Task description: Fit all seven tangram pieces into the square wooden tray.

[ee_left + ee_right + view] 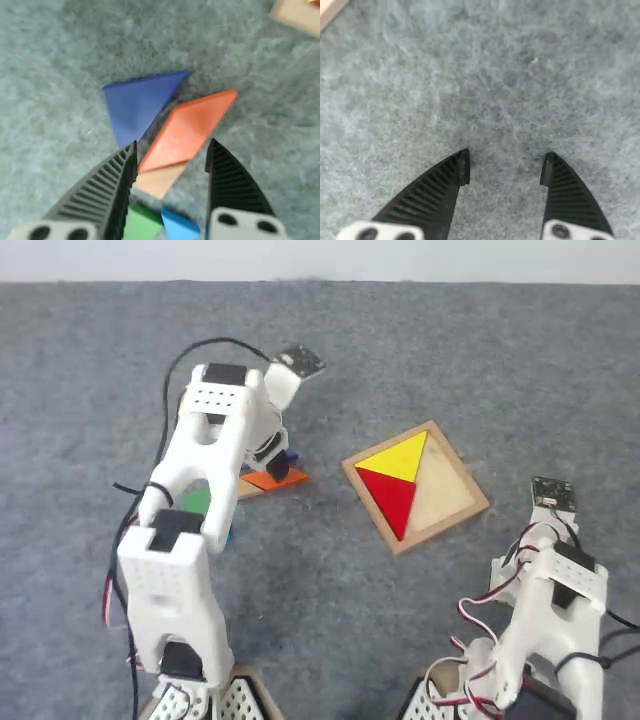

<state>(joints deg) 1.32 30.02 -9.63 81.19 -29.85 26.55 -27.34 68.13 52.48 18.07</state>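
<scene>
Two pieces sit in the square wooden tray [452,498]; five lie loose by the left arm [205,465].

Seen from above, one yellow triangle [395,457] and one red triangle [392,498] touch each other in the tray's 9 o'clock half, with bare wood toward 3 o'clock. The loose cluster lies at the tray's 9 o'clock, largely covered by the left arm. The left wrist view lays it open: one blue triangle [140,102], one orange parallelogram [185,132] just beside it, one tan piece [157,181], one green piece [142,225] and one light-blue piece [177,226]. The left gripper [172,146] hangs over the parallelogram's end, jaws moderately wide and holding nothing. The right gripper [506,157], jaws likewise apart and empty, hangs over the grey mat [495,75].
</scene>
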